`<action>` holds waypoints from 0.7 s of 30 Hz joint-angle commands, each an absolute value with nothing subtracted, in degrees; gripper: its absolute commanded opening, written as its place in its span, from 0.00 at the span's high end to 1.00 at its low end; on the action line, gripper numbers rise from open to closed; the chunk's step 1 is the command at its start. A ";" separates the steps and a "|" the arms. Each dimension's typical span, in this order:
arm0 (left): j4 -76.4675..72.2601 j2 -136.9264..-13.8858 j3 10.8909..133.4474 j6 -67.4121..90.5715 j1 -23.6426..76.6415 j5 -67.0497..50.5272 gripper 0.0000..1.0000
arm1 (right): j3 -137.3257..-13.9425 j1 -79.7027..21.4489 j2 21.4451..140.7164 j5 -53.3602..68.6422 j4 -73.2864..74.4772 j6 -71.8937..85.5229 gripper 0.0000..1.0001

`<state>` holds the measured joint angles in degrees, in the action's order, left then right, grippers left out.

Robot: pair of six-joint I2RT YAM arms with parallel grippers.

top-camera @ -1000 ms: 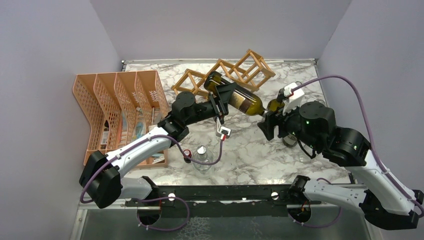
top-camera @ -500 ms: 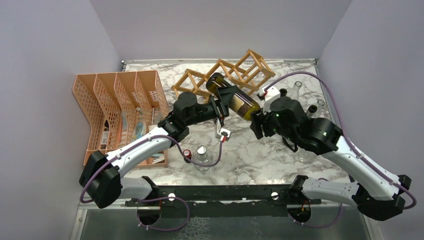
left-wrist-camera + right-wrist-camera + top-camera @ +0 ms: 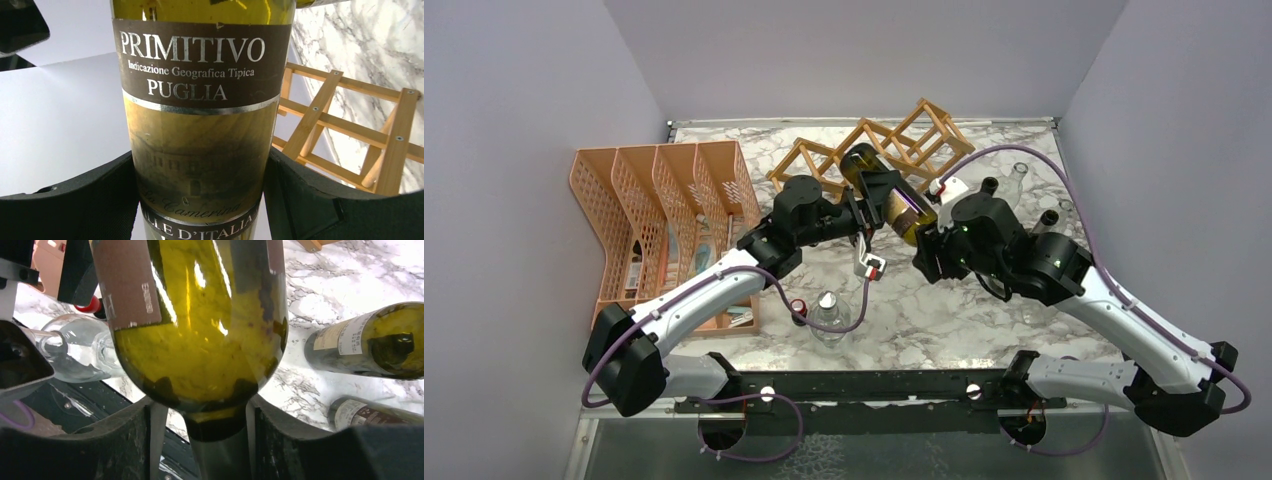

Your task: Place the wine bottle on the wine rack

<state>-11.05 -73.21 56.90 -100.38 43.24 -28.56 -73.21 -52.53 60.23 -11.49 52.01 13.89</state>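
Quick status from my end. The left gripper [image 3: 876, 199] is clamped on the body of the wine bottle [image 3: 894, 206]. On the left wrist cam both pads press the label sides, so that grip is solid. The bottle hangs tilted above the marble surface [image 3: 944, 310], its base pointing back toward the wooden wine rack [image 3: 906, 138]. From the top view it sits just in front of the rack, not in any cell.

The right gripper [image 3: 932, 244] is at the other end, its jaws on either side of the neck right below the shoulder. Honestly I can't tell from the right wrist cam if it's actually pinching the neck or just bracketing it.

An orange mesh file organiser [image 3: 654, 215] stands at the left. A clear glass bottle [image 3: 827, 315] stands near the arm bases, and two dark bottles [image 3: 370, 340] stand on the marble.
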 commanded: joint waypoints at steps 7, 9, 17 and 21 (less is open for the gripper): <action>-16.55 -70.32 61.28 -97.23 43.62 -28.24 1.00 | -72.57 -52.71 61.42 -11.41 47.39 16.60 0.93; -17.04 -70.33 61.42 -96.56 43.67 -28.21 1.00 | -72.96 -52.73 61.19 -12.78 46.79 16.57 0.99; -19.51 -69.87 59.95 -93.45 43.66 -27.31 0.02 | -74.55 -52.74 58.39 -19.79 41.06 16.96 0.99; -19.71 -69.20 58.61 -94.68 43.91 -26.86 0.01 | -74.55 -52.74 55.95 -25.67 37.83 19.15 0.99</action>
